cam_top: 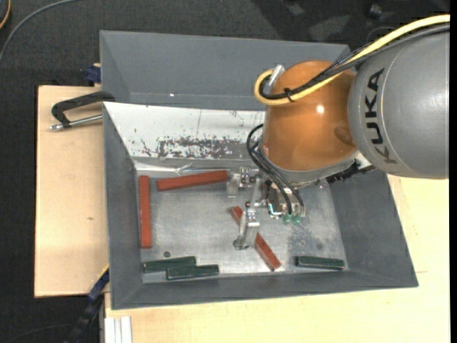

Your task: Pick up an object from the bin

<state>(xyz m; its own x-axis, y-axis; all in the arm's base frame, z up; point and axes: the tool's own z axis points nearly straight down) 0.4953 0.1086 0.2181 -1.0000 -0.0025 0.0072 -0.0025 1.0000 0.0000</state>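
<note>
The orange wrist cover (307,120) hides much of your gripper (244,241), so you cannot tell whether it is clenched or released. It sits low near the middle of the bin (371,241), touching or just beside a slim red stick (267,254) that lies diagonally with its middle partly covered. Bare floor lies open to the gripper's left. Dark green sticks (180,266) hug the near wall, and another red stick (145,211) lies along the left wall.

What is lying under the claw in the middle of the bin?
A slanted red stick lies under the claw. Its middle is covered, so contact cannot be judged.
</note>
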